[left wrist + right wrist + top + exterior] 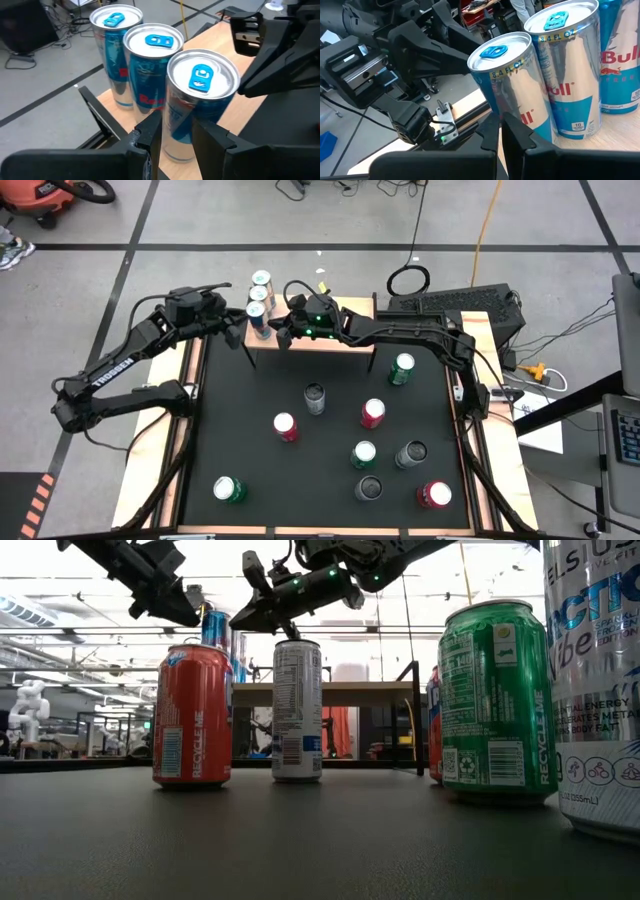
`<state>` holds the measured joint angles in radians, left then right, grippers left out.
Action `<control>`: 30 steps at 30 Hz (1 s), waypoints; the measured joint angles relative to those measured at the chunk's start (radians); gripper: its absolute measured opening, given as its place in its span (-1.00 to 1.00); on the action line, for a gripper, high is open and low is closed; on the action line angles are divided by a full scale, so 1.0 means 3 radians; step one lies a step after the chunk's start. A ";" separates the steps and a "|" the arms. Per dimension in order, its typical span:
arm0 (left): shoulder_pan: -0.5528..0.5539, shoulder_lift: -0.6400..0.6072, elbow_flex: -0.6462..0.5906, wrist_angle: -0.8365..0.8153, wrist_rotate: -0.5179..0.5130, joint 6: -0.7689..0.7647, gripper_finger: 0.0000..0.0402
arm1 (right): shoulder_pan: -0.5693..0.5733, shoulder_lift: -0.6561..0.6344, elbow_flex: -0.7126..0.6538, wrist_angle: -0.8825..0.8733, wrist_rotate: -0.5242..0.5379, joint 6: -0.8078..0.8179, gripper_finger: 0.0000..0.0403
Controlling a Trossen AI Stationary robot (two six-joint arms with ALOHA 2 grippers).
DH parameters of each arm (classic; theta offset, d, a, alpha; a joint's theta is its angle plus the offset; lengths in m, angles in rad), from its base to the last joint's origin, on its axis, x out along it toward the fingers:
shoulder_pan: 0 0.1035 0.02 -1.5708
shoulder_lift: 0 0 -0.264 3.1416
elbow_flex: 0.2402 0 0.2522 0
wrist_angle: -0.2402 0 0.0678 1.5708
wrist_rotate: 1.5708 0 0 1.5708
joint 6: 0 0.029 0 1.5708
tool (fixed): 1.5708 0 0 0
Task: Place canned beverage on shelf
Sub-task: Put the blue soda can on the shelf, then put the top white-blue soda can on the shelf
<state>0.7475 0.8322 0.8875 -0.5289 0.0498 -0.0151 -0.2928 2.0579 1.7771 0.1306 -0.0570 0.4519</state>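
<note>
The light-wood shelf (352, 306) stands on black legs at the table's far edge. Three blue-and-silver cans stand upright in a row on its left end: the far can (263, 279), the middle can (258, 294) and the near can (257, 315). My left gripper (176, 131) is open with a narrow gap, just left of the near can (200, 95), its fingers in front of the can's lower wall. My right gripper (500, 131) is shut, just right of the same can (517, 85), low by the shelf board (470, 111). My left gripper's fingers (152, 132) stand in front of the near can's lower wall (177, 132), not around it; I cannot tell whether they touch it. My right gripper's shut fingertips (491, 127) overlap the near can's lower side (530, 120); I cannot tell whether they touch.
Several cans stand loose on the black tabletop, among them a red can (285, 426), a dark can (315, 398), a green can (402, 368) and another green can (229, 489). The shelf's right part is bare. A dark keyboard (455, 305) lies off to the right of the table.
</note>
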 joint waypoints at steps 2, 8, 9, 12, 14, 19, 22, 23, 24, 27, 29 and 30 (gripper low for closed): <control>0.0000 0.0000 0.0000 -0.0001 -0.0006 0.0001 -0.48 | 0.0000 0.0000 0.0000 -0.0001 0.0000 0.0000 -1.00; -0.0003 -0.0006 0.0000 -0.0010 -0.0005 -0.0012 -0.48 | 0.0000 0.0000 0.0000 -0.0018 0.0000 0.0000 -1.00; -0.0003 -0.0008 0.0000 -0.0011 -0.0004 -0.0017 -0.48 | 0.0000 0.0000 0.0000 -0.0032 -0.0001 0.0000 -1.00; -0.0003 -0.0051 0.0000 -0.0018 0.0001 -0.0125 -0.48 | -0.0005 -0.0031 0.0000 -0.0135 -0.0103 0.0000 -1.00; -0.0003 -0.0114 0.0000 -0.0021 0.0006 -0.0268 -0.48 | -0.0020 -0.0096 0.0000 -0.0286 -0.0193 0.0002 -1.00; -0.0006 -0.0333 0.0000 -0.0043 0.0029 -0.0632 -0.48 | -0.0050 -0.0378 0.0000 -0.1002 -0.0259 -0.0008 -1.00; -0.0006 -0.0455 0.0000 -0.0045 0.0194 -0.0720 -0.48 | -0.0051 -0.0602 0.0000 -0.1479 -0.0248 -0.0126 -1.00; -0.0006 -0.0492 0.0000 -0.0048 0.0256 -0.0721 -0.48 | -0.0051 -0.0682 0.0000 -0.1638 -0.0245 -0.0155 -1.00; -0.0006 -0.0525 0.0000 -0.0050 0.0330 -0.0721 -0.48 | -0.0050 -0.0758 0.0001 -0.1784 -0.0226 -0.0174 -1.00; -0.0008 -0.0600 0.0000 -0.0050 0.0576 -0.0721 -0.48 | -0.0048 -0.0986 0.0001 -0.2247 -0.0104 -0.0223 -1.00; -0.0025 -0.0632 0.0000 -0.0050 0.0759 -0.0723 -0.48 | -0.0043 -0.1134 0.0001 -0.2488 -0.0062 -0.0275 -1.00; -0.0047 -0.0644 0.0000 -0.0055 0.0841 -0.0723 -0.48 | -0.0043 -0.1208 0.0001 -0.2631 -0.0064 -0.0297 -1.00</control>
<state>0.7335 0.6390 0.8875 -0.5455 0.3022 -0.2320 -0.3058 1.6955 1.7775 -0.6586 -0.0761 0.3627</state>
